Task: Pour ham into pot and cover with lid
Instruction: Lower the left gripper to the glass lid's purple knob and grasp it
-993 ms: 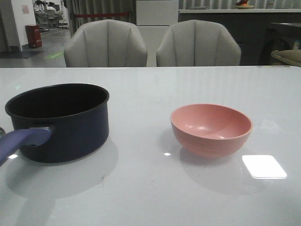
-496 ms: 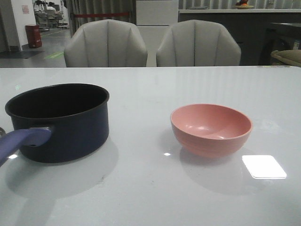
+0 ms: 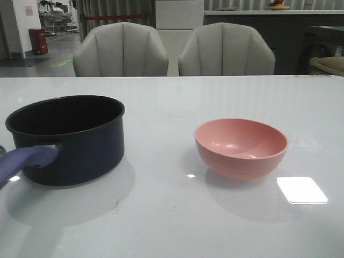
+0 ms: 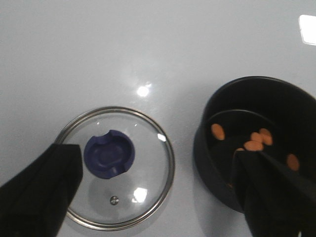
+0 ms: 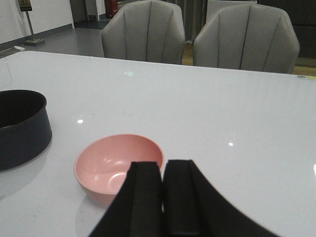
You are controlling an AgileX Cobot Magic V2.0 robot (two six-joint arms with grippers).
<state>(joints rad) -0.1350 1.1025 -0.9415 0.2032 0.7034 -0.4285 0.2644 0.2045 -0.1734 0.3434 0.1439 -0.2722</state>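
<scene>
Several ham chunks (image 4: 254, 144) already lie in the pot (image 4: 256, 143), so my wide-open left gripper (image 4: 158, 197) should centre squarely over the lid's knob (image 4: 109, 156), while my right gripper (image 5: 163, 197) rests closed.

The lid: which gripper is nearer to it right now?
Left. The left gripper hangs open directly above the glass lid, its fingers to either side of the knob. The right gripper is shut in front of the pink bowl, with no lid in its view.
</scene>
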